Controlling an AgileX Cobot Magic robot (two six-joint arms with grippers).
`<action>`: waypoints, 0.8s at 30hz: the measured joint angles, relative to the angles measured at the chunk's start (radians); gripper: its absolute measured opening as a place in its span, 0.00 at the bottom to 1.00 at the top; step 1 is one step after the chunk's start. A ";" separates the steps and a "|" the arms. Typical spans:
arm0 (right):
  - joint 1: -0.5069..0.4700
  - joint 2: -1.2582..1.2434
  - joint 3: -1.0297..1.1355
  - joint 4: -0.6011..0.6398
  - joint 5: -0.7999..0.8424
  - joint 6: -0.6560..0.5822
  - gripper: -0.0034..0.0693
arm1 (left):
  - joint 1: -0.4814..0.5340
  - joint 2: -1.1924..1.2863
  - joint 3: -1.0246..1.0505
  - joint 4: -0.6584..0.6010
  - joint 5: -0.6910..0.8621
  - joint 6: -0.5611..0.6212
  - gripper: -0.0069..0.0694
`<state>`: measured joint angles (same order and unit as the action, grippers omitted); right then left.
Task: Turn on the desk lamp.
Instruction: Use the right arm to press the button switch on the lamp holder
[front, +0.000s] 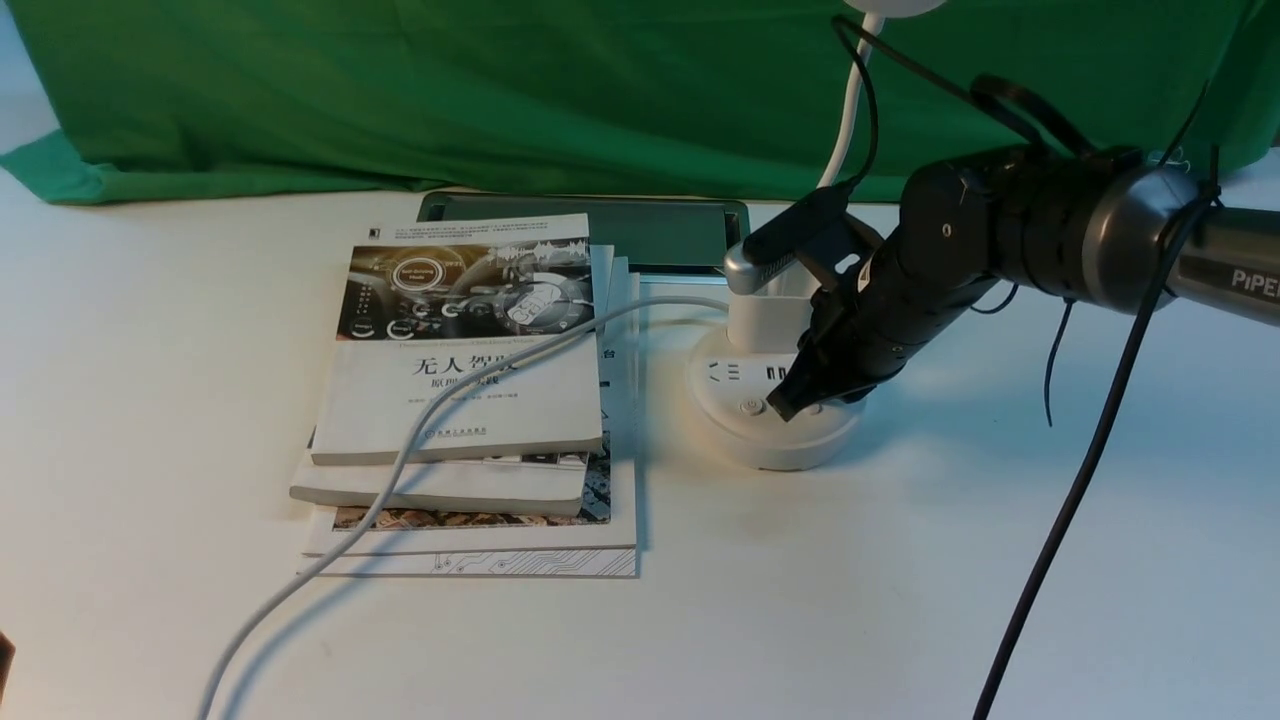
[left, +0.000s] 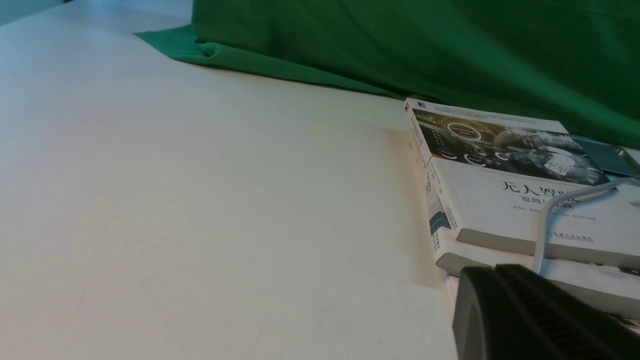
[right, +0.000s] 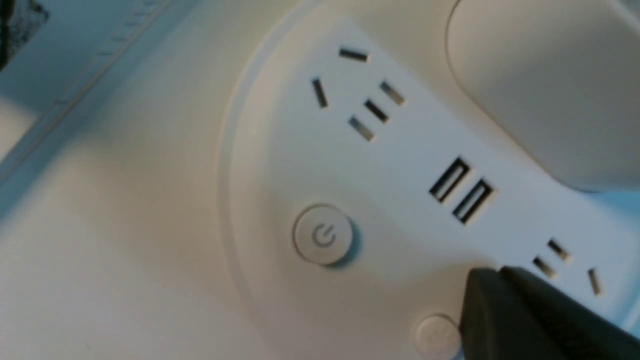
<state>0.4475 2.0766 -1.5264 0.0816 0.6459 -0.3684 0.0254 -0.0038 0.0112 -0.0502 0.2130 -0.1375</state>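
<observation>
Desk lamp (front: 770, 440) is sitting on the white table (front: 150, 400), right of centre, just beside a stack of books (front: 470, 400). Its round base (right: 280, 165) is facing up, with the cup holder (front: 765, 310) standing at the back. The gooseneck (front: 845, 120) is rising from there, and the head (front: 890, 5) is getting cut off by the top edge.

Right gripper (front: 783, 405) is pointing down onto the base top, tip just right of the power button (front: 750, 407). In the right wrist view one finger (right: 525, 320) is lying between the USB ports (right: 462, 190) and a small second button (right: 436, 335), partly covering that button. The power button (right: 322, 234) is showing uncovered. Contact with the base: can't tell. It is holding nothing. Jaw gap: can't tell, as the front view is showing one dark wedge and the wrist view only one finger.

Left gripper: only one dark finger (left: 525, 315) is showing, low over the table near the books, but it is shut.

A white cable (front: 400, 460) is running from the lamp across the top book and off the table's near edge. Green cloth (front: 500, 90) is hanging behind.
</observation>
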 joint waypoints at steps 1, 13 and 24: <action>0.000 0.000 0.000 -0.001 0.000 0.000 0.14 | 0.000 0.000 0.000 0.000 0.000 0.000 0.12; 0.000 -0.020 0.002 0.004 0.040 0.000 0.15 | 0.000 0.000 0.000 0.000 0.000 0.000 0.12; 0.009 -0.056 0.002 0.013 0.046 0.003 0.15 | 0.000 0.000 0.000 0.000 0.000 0.000 0.12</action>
<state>0.4565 2.0211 -1.5249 0.0943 0.6920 -0.3654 0.0254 -0.0038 0.0112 -0.0502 0.2130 -0.1375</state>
